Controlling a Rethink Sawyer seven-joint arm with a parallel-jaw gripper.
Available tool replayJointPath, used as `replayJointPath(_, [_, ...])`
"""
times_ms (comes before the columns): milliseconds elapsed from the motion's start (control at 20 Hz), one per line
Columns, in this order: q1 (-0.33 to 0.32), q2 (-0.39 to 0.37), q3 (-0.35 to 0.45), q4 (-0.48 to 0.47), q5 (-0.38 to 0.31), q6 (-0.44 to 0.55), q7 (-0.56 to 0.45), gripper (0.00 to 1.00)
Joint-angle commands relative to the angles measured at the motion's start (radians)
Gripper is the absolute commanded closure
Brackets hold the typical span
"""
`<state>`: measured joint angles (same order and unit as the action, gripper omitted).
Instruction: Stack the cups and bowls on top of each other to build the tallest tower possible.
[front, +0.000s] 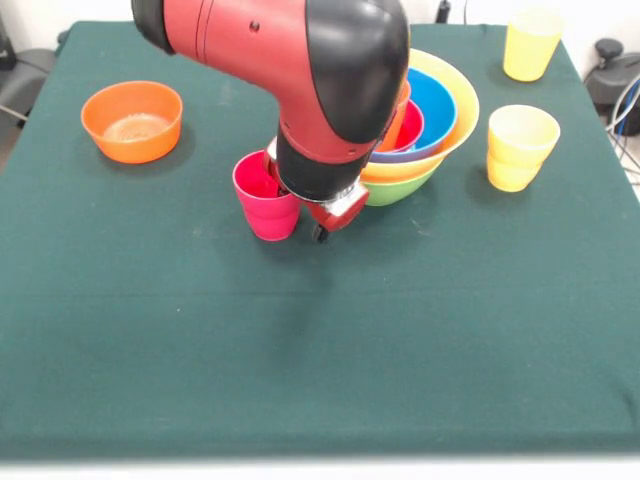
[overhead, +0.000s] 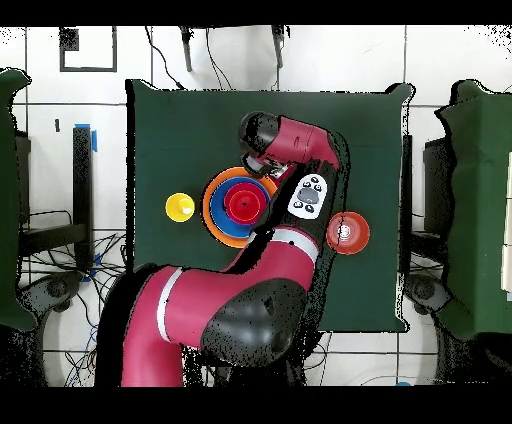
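The tower (front: 425, 130) stands right of centre: a green bowl at the base, a wide yellow bowl, a blue bowl and a red one nested inside, with an orange cup partly hidden behind the arm. From above, the tower (overhead: 237, 205) shows as concentric rings. A magenta-pink cup (front: 266, 198) stands upright on the cloth just left of the tower. My gripper (front: 320, 222) is low beside that cup's right rim, mostly covered by the arm's black wrist. An orange bowl (front: 132, 120) sits alone at the far left.
Two yellow cups stand right of the tower: one (front: 518, 147), which looks like a stacked pair, and one (front: 531, 42) at the far corner. In the overhead view, a yellow cup (overhead: 180, 207) and the orange bowl (overhead: 348, 232) flank the tower. The green cloth ends at the table edges.
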<state>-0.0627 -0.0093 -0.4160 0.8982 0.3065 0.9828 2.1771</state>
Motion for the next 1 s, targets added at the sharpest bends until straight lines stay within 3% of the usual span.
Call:
replayJointPath(50, [-0.024,0.067,0.06,-0.111,0.009,0.043,0.164,0.0])
replayJointPath(350, [-0.027,0.077,0.051,-0.133,0.011,0.057,0.163,0.0])
replayJointPath(400, [-0.025,0.077,0.047,-0.134,0.008,0.054,0.16,1.0])
replayJointPath(1000, [-0.016,0.058,0.045,-0.102,0.008,0.016,0.148,1.0])
